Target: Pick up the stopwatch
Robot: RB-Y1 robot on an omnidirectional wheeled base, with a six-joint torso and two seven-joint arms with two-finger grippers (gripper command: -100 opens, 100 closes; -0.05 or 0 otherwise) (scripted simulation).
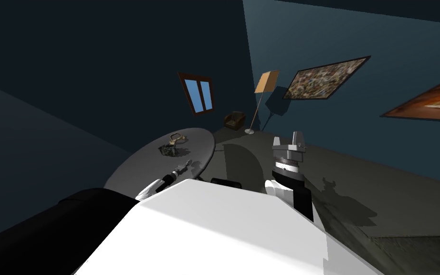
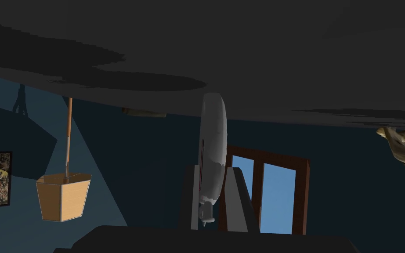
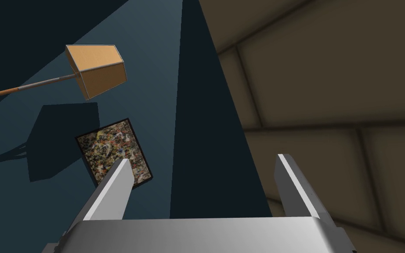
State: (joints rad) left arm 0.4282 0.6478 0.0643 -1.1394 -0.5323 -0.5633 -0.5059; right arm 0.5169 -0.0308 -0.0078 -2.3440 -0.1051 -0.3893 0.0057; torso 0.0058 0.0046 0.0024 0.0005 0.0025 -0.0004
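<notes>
in the head view a round grey counter [image 1: 135,167] lies left of centre. the left arm reaches over its near edge and ends in the left gripper [image 1: 184,167], which is too small there to read.

the left wrist view shows what the head view does not. the two fingers [image 2: 190,197] stand close together and press the flat sides of the stopwatch [image 2: 212,140], a thin pale grey oval seen edge-on with its small crown near the gripper's body. its far end overlaps the dark plane of the counter [image 2: 285,66]. i cannot tell whether it touches the top or hangs clear of it.

the same view catches a small beige object [image 2: 400,141] at the counter's rim, well apart from the stopwatch. the head view places that beige object [image 1: 177,138] toward the counter's far side. a dark lumpy object [image 1: 169,150] sits just beside it, between it and the left gripper.

the right gripper [image 1: 288,143] is held up right of centre in the head view. the right wrist view shows its fingers [image 3: 118,189] standing wide apart.
</notes>
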